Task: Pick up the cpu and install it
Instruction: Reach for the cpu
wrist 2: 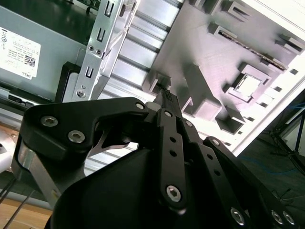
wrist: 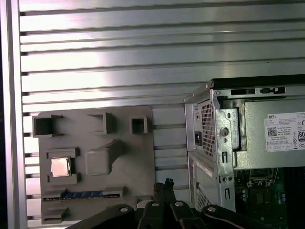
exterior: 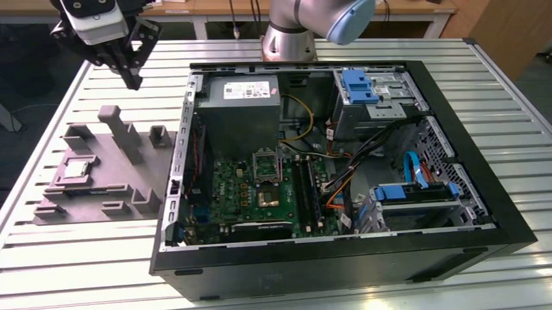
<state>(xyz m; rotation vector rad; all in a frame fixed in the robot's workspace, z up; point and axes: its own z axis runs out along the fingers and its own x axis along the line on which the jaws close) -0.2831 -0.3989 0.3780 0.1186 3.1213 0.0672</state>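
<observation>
Slatted alu table (exterior: 52, 258) carries fixture tray (exterior: 95, 194) at 9 o'clock of PC case (exterior: 345, 258). The cpu (exterior: 76, 169) lies flat in a tray pocket, prob. to stay square for pickup. Gripper (exterior: 134, 82) hovers at tray's 12 o'clock, claw pressed together, empty.

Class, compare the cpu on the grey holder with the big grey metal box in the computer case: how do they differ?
Size: the cpu is a small thin square; the metal box is far bigger and deep.
Place: the cpu lies in a recess of the grey holder outside the computer case; the box sits inside it.
Surface: the cpu's top is plain; the box carries a white label.
Both look metallic grey.
</observation>
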